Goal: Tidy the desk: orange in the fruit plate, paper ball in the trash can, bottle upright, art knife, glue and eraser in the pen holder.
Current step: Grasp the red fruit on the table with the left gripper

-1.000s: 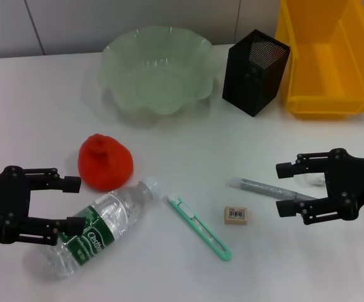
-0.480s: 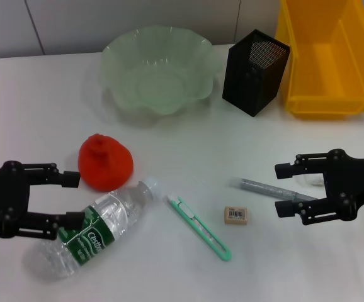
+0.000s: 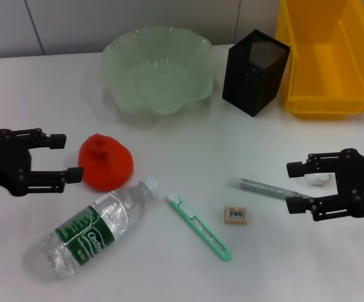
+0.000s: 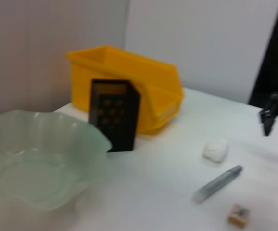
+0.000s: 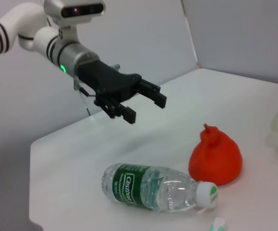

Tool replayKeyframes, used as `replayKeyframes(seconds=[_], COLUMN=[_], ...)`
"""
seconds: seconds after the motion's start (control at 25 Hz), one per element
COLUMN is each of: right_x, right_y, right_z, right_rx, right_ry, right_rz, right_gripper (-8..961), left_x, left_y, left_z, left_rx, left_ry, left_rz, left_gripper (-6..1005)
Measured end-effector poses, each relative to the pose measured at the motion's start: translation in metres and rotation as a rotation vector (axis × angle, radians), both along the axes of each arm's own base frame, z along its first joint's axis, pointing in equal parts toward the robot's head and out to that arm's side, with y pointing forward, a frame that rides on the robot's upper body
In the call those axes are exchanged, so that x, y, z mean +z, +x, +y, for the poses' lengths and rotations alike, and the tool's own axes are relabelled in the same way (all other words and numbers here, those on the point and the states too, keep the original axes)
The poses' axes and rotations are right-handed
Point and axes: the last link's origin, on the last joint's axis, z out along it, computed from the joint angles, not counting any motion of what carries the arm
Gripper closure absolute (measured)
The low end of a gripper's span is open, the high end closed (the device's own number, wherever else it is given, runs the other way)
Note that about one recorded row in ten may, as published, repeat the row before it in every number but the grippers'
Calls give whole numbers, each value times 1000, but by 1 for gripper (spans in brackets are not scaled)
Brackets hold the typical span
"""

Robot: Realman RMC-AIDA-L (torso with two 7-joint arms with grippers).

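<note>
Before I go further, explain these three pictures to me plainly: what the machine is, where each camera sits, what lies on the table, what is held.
This is a two-armed robot with a black gripper on each arm. One picture looks down from its head; the other two come from cameras on its wrists. In the head view the left gripper is open beside the orange, and the right gripper is open near the paper ball. Neither holds anything. On the white table lie a bottle on its side, a green knife, an eraser and a glue stick. Behind stand a plate, a black pen holder and a yellow bin.

Left claw (image 3: 61, 157) agape, hovering low; right claw (image 3: 297, 186) agape, hovering low.
</note>
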Motion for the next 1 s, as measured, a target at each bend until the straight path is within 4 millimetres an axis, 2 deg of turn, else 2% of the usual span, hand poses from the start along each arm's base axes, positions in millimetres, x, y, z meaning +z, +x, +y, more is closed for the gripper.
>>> replayKeyframes(seconds=[0.04, 0.28, 0.36, 0.4, 1.0], right_x=[1, 3, 4, 4, -6], right_y=[0, 0, -1, -1, -7], right_z=[0, 2, 4, 5, 7], right_rx=[-9, -63, -76, -81, -91], right_ry=[-1, -18, -17, -17, -36], right_rz=[0, 5, 11, 13, 40], right_gripper=[200, 203, 204, 204, 211], left_x=[-10, -31, -31, -40, -81], left_y=[-4, -19, -19, -26, -25], left_z=[6, 23, 23, 28, 37], left_rx=[22, 96, 96, 114, 99], left_ry=[40, 141, 141, 172, 190], left_rz=[29, 89, 89, 106, 63], left_gripper=[187, 186, 186, 186, 186])
